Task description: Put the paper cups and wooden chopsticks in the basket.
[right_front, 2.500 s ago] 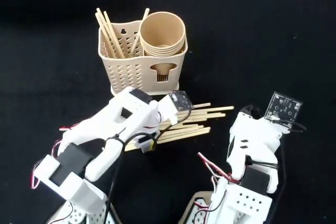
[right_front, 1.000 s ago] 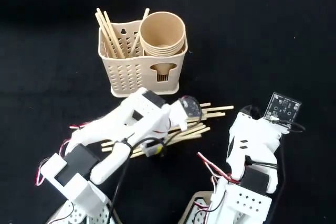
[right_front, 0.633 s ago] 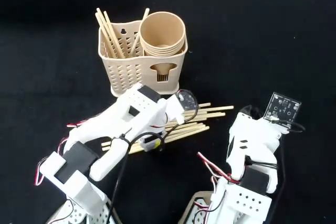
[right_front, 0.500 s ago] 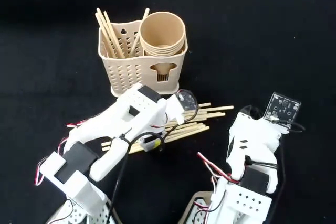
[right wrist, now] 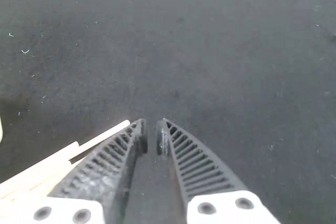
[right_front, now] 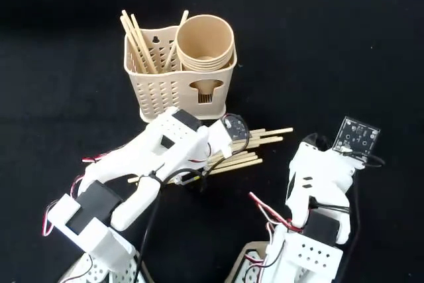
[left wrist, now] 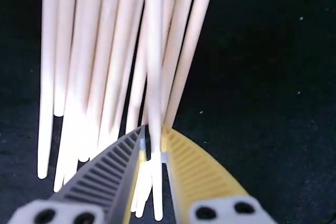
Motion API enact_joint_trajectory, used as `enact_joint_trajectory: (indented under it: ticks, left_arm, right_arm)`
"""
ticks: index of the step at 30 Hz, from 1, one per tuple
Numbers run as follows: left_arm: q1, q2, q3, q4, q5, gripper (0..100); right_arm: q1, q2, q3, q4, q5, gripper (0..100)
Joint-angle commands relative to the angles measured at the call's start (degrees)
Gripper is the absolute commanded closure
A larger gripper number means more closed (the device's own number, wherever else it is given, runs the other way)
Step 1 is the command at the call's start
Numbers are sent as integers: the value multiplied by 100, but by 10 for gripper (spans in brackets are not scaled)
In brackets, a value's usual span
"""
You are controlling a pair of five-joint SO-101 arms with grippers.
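While the stacked paper cups (right_front: 205, 43) and several upright chopsticks (right_front: 138, 41) stand in the basket (right_front: 173, 91), a loose bundle (right_front: 255, 140) of more sticks lies on the black desk (right_front: 344, 51) just beside the basket, on the side nearest the arms. Over that bundle, the left arm's fingers (left wrist: 118, 166) are clamped on 1 chopstick (left wrist: 155, 77) from it. Farther from the basket, the right arm's fingers (right wrist: 194, 166) are closed together on nothing, above desk near the bundle's tips.
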Motion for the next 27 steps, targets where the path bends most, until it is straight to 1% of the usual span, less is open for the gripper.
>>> enact_joint_trajectory:
  ticks: [1, 13, 15, 17, 19, 27]
  left_arm:
    - [-22, -53, 31, -79, 26, 961]
    - [-22, 0, 48, -70, 9, 965]
    - [-22, -9, 22, 53, 18, 935]
    - [-22, -53, -4, 202, 9, 880]
    - [-22, -53, 4, 202, 9, 845]
    - [-13, -18, 40, 202, 0, 843]
  right_arm:
    - [-88, -57, -13, -114, -35, 939]
    - [-88, -57, -13, -114, -35, 939]
    - [-88, -57, -13, -114, -35, 939]
    - [-88, -57, -13, -114, -35, 939]
    - [-88, -57, -13, -114, -35, 939]
    - [-88, -57, -13, -105, -35, 939]
